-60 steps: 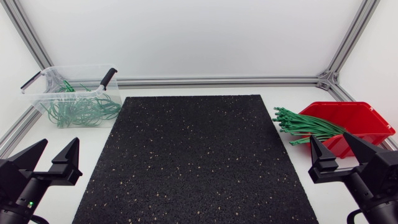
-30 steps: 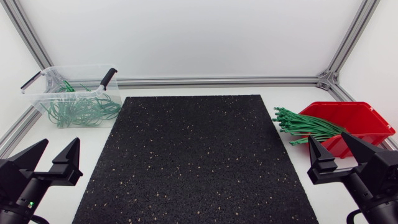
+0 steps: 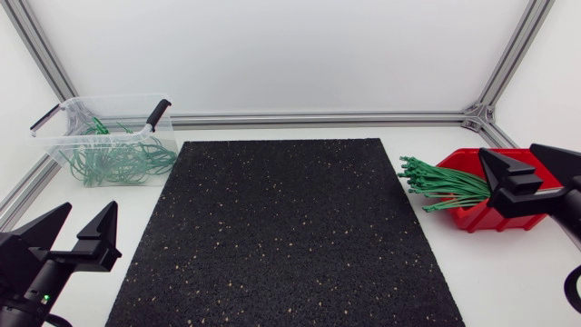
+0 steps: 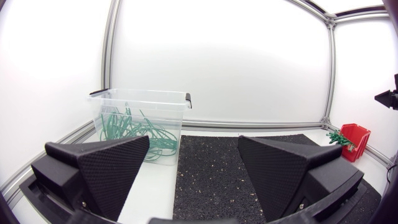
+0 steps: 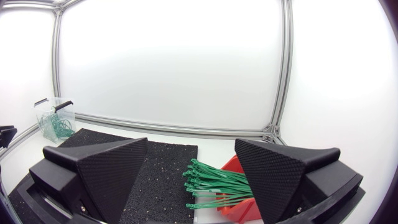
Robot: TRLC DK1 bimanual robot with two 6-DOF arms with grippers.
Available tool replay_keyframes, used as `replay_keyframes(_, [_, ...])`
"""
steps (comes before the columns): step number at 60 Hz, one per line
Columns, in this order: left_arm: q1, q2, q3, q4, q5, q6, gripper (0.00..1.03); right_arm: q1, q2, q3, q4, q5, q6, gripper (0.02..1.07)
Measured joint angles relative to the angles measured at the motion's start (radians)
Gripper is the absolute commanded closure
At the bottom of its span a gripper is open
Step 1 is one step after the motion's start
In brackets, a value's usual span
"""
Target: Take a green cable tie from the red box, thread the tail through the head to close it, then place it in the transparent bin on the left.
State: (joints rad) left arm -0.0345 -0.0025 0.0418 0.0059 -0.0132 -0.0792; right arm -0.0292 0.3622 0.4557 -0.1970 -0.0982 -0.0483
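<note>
Apparently, right pincer (image 3: 508, 154) above red box (image 3: 468, 216)

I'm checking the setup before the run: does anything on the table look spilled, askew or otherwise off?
The bundle of green cable ties juts out of the red box at its open front, ends fanned over the table toward the black mat. None has fallen clear. The looped ties lie inside the transparent bin.

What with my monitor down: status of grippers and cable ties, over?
Left gripper open, empty, beside mat. Right gripper open, empty, at red box. Green cable ties there, none gripped. Nothing in the way.
</note>
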Motion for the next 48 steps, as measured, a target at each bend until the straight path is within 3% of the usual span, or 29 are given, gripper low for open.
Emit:
replay_keyframes(6, [-0.001, 0.000, 0.000, 0.000, 0.000, 0.000, 0.04, -0.035, 0.099, 0.097, -0.035, -0.069, -0.006, 0.06])
replay_keyframes(22, [-0.001, 0.000, 0.000, 0.000, 0.000, 0.000, 0.04, -0.231, 0.397, 0.344, -0.207, -0.376, -0.077, 0.07])
replay_keyframes(38, [-0.001, 0.000, 0.000, 0.000, 0.000, 0.000, 0.04, -0.281, 0.702, 0.609, -0.558, -0.456, -0.390, 0.07])
replay_keyframes(48, [-0.002, 0.000, 0.000, 0.000, 0.000, 0.000, 0.04, -0.282, 0.879, 0.689, -0.658, -0.460, -0.562, 0.07])
